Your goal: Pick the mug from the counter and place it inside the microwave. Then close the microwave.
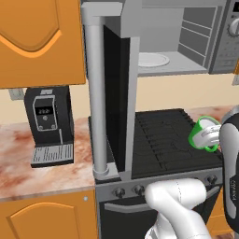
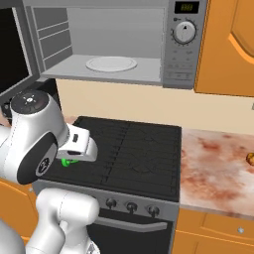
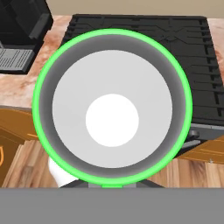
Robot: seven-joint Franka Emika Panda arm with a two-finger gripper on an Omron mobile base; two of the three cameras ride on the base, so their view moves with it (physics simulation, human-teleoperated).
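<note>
Kitchen of orange cabinets (image 1: 39,39) and cream wall, with a mottled pinkish counter (image 1: 28,163) on both sides of a black ridged stove top (image 1: 163,140). Well above the claw: a grey microwave (image 2: 184,49), door (image 1: 114,93) swung fully open at the left, white turntable plate (image 2: 111,63) bare inside, round dial (image 2: 184,31) and small display on the panel at the right. Claw (image 1: 215,135) raised off the counter at the stove's front edge, mostly masked by the white arm in both base views, so finger gap not directly readable there; jaws drawn in tight, clamped on the green mug (image 1: 204,134). Mug carried in the air, tipped on its side with the white inside facing partly toward the left base camera, clear of stove and counter. Seen from the right base camera, just a sliver of green (image 2: 69,161) peeping under the wrist. Along the hand camera, mug mouth (image 3: 112,65) straight ahead and very close, green rim ringing a white interior, stove top and a strip of counter behind it, wooden floor (image 3: 26,166) below. Far to the claw's left, on the counter: a small black coffee machine (image 1: 47,123) standing upright against the wall. Far to its right, at the counter's edge in the right base view: a tiny orange-brown lump (image 2: 250,158).
</note>
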